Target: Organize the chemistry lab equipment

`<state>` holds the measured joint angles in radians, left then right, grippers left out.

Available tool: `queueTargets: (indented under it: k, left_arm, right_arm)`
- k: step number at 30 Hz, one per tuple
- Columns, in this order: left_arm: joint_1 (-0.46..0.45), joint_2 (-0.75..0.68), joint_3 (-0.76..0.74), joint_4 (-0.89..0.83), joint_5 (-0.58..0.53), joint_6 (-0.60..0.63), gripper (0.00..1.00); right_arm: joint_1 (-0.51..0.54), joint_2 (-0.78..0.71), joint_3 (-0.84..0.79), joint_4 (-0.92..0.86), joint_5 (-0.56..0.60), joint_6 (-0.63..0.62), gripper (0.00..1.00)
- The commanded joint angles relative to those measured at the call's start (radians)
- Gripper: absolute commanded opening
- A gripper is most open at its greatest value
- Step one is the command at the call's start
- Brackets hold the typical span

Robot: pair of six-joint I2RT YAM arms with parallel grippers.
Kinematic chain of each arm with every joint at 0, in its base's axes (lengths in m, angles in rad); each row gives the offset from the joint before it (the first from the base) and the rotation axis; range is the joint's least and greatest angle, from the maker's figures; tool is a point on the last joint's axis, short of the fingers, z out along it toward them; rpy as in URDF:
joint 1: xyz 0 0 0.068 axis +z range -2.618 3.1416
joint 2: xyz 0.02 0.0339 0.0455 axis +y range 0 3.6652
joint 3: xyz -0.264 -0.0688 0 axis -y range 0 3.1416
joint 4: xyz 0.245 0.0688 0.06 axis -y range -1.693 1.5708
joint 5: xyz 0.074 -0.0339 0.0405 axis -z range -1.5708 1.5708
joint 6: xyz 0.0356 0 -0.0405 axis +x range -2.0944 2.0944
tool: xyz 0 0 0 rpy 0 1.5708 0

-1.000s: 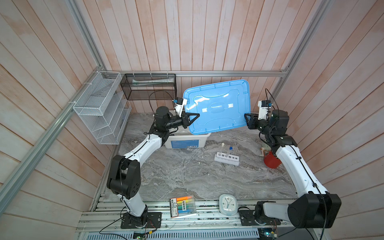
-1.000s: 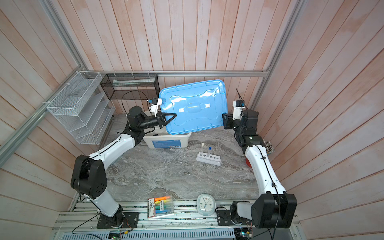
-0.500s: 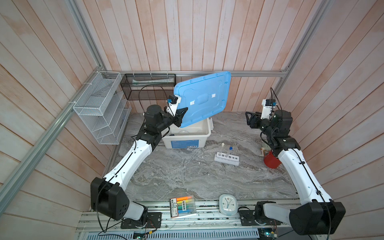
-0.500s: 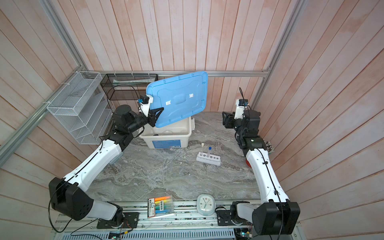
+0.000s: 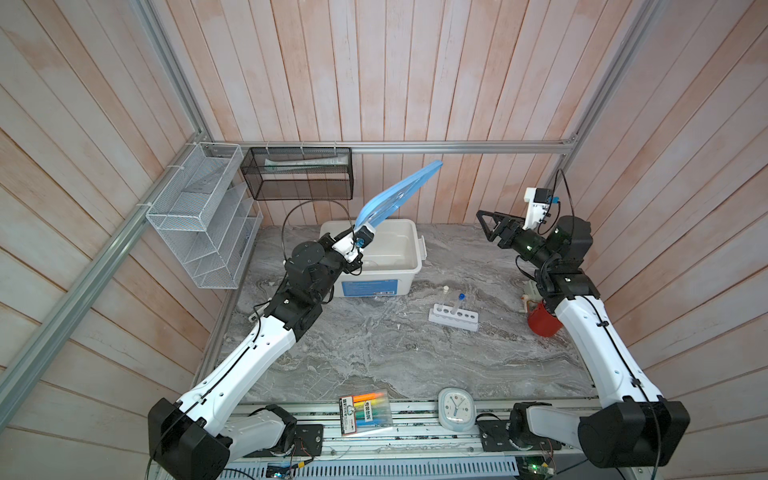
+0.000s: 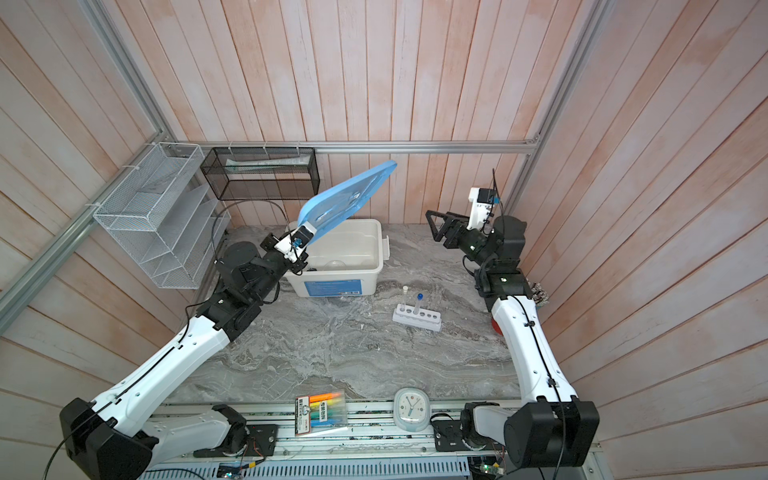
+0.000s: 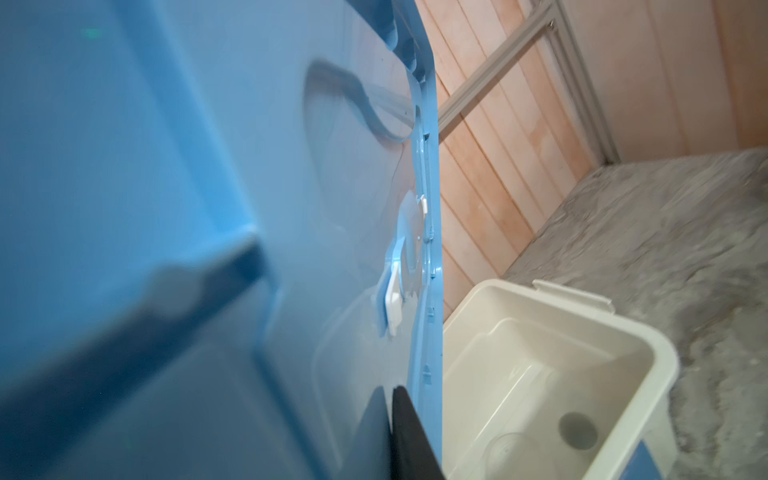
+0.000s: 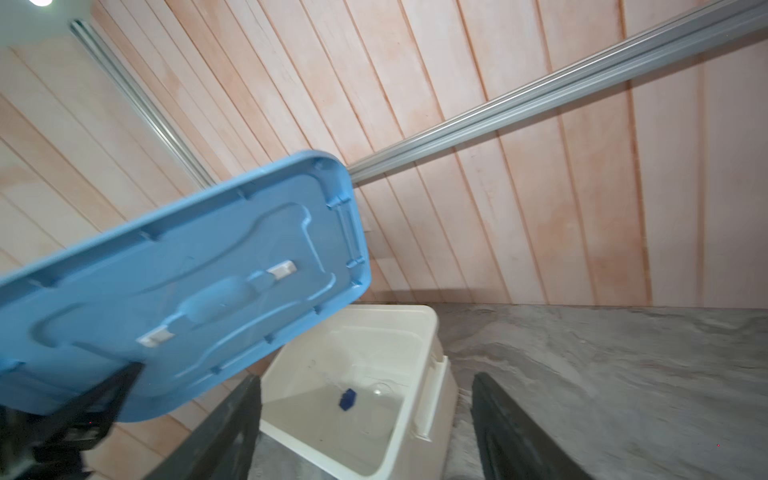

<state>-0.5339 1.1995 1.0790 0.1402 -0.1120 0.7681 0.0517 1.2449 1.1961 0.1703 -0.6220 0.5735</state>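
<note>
Lid [image 5: 395,199] swung left | left fingers [image 7: 409,440] clamp it | right fingers [image 8: 511,428] apart | 2 tubes [image 5: 445,299], apparently racked

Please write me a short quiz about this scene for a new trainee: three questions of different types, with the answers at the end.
1. True or false: the right gripper holds the blue lid.
2. How many tubes stand in the white rack? A) one B) two C) four
3. Fill in: the blue lid is held tilted over the open white ____.

Key
1. False; its jaws are open and hold nothing.
2. B
3. bin
</note>
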Motion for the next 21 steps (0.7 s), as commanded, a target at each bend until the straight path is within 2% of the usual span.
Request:
queueTargets:
  k: [1, 2, 10, 17, 21]
  left_arm:
    - [-0.030, -0.029, -0.026, 0.139, -0.145, 0.198, 0.00]
    - [-0.040, -0.033, -0.032, 0.148, -0.157, 0.226, 0.00]
    - [-0.127, -0.038, -0.093, 0.235, -0.249, 0.467, 0.00]
    - [-0.185, -0.023, -0.157, 0.329, -0.311, 0.692, 0.00]
    - [-0.192, -0.018, -0.185, 0.359, -0.315, 0.744, 0.00]
  right_arm:
    - [0.005, 0.015, -0.024, 0.179, -0.173, 0.195, 0.87]
    - [0.008, 0.021, -0.026, 0.191, -0.192, 0.218, 0.90]
    - [0.080, 0.110, -0.022, 0.224, -0.252, 0.313, 0.90]
    - [0.155, 0.201, -0.009, 0.356, -0.285, 0.461, 0.90]
    - [0.178, 0.240, -0.045, 0.482, -0.290, 0.591, 0.90]
